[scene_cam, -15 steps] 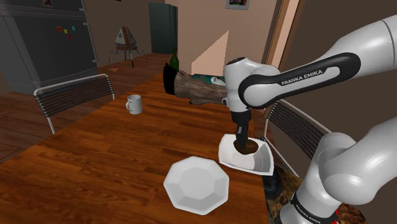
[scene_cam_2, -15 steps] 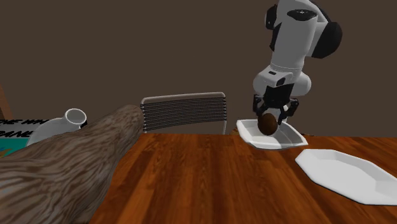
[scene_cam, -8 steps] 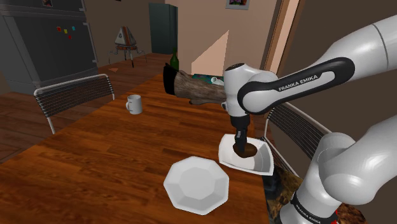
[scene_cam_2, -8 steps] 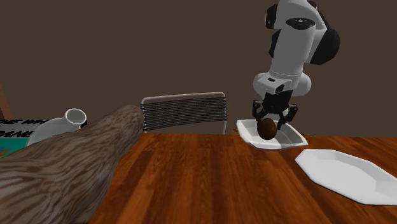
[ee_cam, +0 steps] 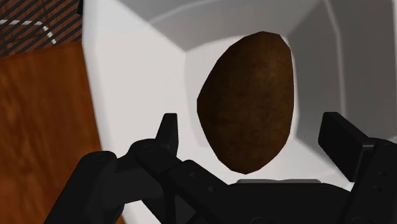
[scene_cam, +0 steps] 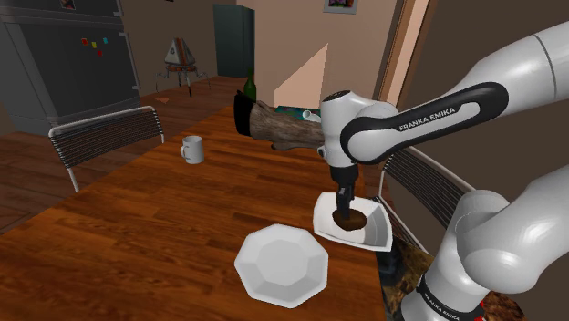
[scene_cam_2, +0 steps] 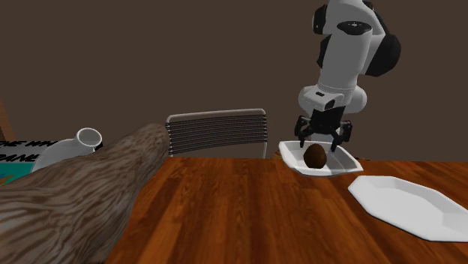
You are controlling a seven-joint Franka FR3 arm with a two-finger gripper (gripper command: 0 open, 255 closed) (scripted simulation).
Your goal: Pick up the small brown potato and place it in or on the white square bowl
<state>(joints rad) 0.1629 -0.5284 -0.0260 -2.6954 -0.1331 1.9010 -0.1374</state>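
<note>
Both fingers [ee_cam: 168, 133] of the claw [scene_cam_2: 323, 139] spread wide, clear of the potato [scene_cam_2: 316, 156].

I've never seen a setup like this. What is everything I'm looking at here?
potato: one, brown, lying in the square bowl
square bowl: one, white, table edge by the arm
octagonal plate: one, white, beside the bowl
mug: one, white, farther along the table
log: one, brown bark, table's far end
bottle: one, dark green, behind the log
table: one, brown wood
chairs: two, striped backs, flanking the table
fridge: one, grey, background
arm: one, white, dark joints
tool: one, black, open above the potato
</note>
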